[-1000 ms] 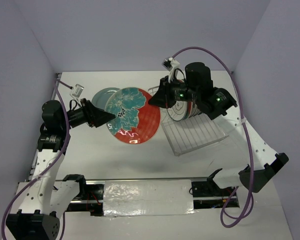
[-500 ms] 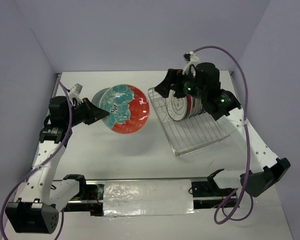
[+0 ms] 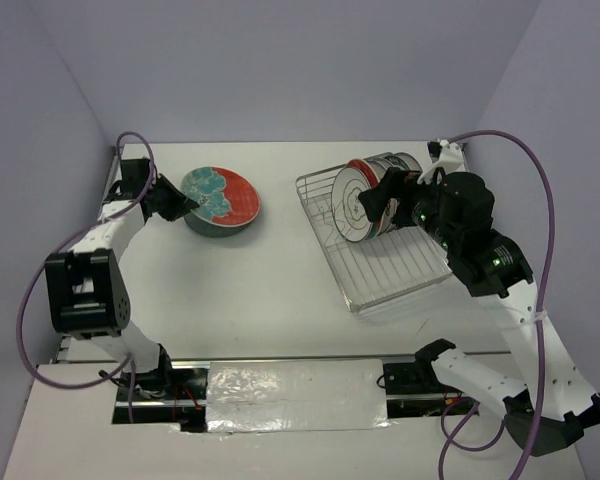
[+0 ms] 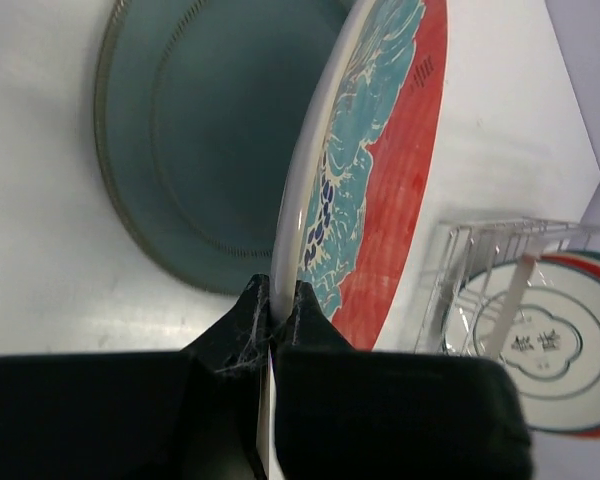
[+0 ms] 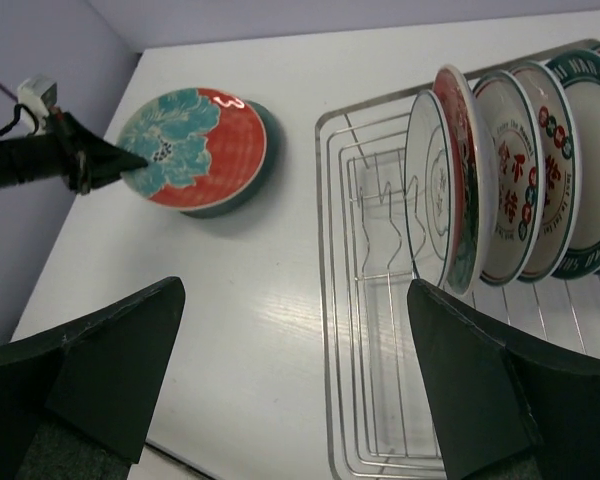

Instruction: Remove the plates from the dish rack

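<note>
2 grippers are in view, both over the table.

Left gripper: pressed together on the near rim of 1 red plate with a teal flower pattern. The rim is pinched between the 2 black fingertips, as seen in the left wrist view. The red plate is held tilted and reaches forward from this gripper. Directly beneath it, 1 teal plate lies flat on the table, just ahead of and below the fingertips. Whether the red plate's far edge touches the teal plate cannot be told.

Right gripper: spread wide, nothing between its fingers. It is held above the dish rack, beside the row of plates. In its own wrist view the rack's wire floor lies ahead of and below it, nearer its right finger. At least 5 plates are stood upright on edge in the rack, ahead of that finger. The foremost is white. Behind it, 1 with a red rim is seen, then white ones with red and green motifs, then 1 with a dark teal rim. No plate is touched by this gripper.

The red plate and the left gripper are well apart from the rack, far off the right gripper's left finger.
</note>
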### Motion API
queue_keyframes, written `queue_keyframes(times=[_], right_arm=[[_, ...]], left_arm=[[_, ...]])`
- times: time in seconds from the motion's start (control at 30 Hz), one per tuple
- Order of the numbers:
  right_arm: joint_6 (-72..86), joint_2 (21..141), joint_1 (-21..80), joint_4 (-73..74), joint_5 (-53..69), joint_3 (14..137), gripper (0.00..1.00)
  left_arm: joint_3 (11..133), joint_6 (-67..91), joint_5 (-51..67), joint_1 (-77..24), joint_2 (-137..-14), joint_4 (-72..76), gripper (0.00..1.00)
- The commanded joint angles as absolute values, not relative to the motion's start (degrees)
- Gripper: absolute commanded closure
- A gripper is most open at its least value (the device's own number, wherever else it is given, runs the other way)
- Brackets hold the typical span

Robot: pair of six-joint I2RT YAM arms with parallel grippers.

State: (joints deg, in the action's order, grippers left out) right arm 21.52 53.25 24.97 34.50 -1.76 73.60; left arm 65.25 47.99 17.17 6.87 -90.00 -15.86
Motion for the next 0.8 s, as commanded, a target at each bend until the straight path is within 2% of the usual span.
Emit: queue_keyframes(times=[0.0, 0.07, 0.2, 0.27, 0.37, 0.4, 0.47, 0.5, 0.57, 0.6, 0.63, 0.77], right_arm=[[19.3, 51.6, 25.1, 35.8, -0.3, 71.9, 0.00], [18.9, 50.8, 25.2, 36.3, 1.1, 71.3, 0.00], [18.4, 48.4, 25.2, 36.2, 2.7, 69.7, 0.00], [18.2, 48.1, 25.1, 36.1, 3.0, 69.1, 0.00], [17.9, 48.3, 25.1, 35.9, 3.1, 68.6, 0.00], [17.9, 48.5, 25.1, 35.7, 3.3, 68.5, 0.00], [17.8, 49.5, 25.1, 36.0, 4.1, 68.6, 0.00], [17.7, 49.9, 25.2, 36.3, 4.3, 68.7, 0.00], [17.6, 50.6, 25.1, 36.7, 4.7, 68.6, 0.00], [17.5, 50.7, 25.1, 36.9, 4.7, 68.7, 0.00], [17.4, 50.8, 25.1, 37.3, 4.6, 68.8, 0.00], [16.5, 52.3, 25.2, 39.7, 2.9, 70.6, 0.00]], left_arm=[[71.4, 51.7, 23.8, 7.2, -93.3, -2.9, 1.00], [72.2, 51.3, 22.9, 7.6, -96.0, -2.7, 0.98], [68.7, 53.3, 24.2, 8.9, -98.3, 1.8, 0.80], [67.5, 53.6, 25.0, 9.1, -99.1, 3.3, 0.75], [65.4, 54.1, 25.6, 9.1, -100.7, 3.9, 0.56], [64.4, 54.1, 25.5, 9.1, -101.2, 3.5, 0.42], [64.2, 53.8, 24.7, 9.0, -103.0, 1.4, 0.32], [64.8, 53.0, 24.3, 9.0, -103.7, 0.3, 0.20], [65.6, 52.4, 23.8, 9.0, -105.9, -3.3, 0.13], [66.5, 51.9, 23.8, 9.0, -106.4, -4.2, 0.04], [67.1, 51.4, 23.4, 8.7, -107.2, -5.3, 0.01], [74.4, 47.1, 15.8, 6.7, -108.4, -16.9, 0.00]])
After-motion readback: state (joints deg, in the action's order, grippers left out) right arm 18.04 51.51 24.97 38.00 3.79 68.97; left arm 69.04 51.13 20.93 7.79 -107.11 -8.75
